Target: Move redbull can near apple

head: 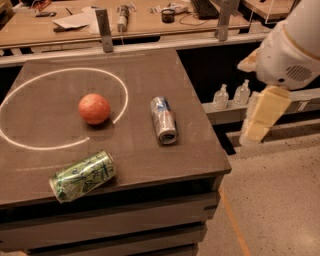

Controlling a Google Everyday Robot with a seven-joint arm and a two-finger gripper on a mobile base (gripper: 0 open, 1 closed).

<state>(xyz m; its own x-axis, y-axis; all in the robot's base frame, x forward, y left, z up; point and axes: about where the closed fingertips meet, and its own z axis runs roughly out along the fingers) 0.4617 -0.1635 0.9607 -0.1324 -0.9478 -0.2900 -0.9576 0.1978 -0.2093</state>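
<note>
Green patterned can (82,176) on its side, front-left of dark desk (190,75). White ring (35,147) drawn on desk's left half. Two small clear bottles (221,96) on ledge right of desk. Papers (75,20), keyboard (202,7) on rear desk (150,26). End effector (256,127) right of dark desk, past its edge.
</note>
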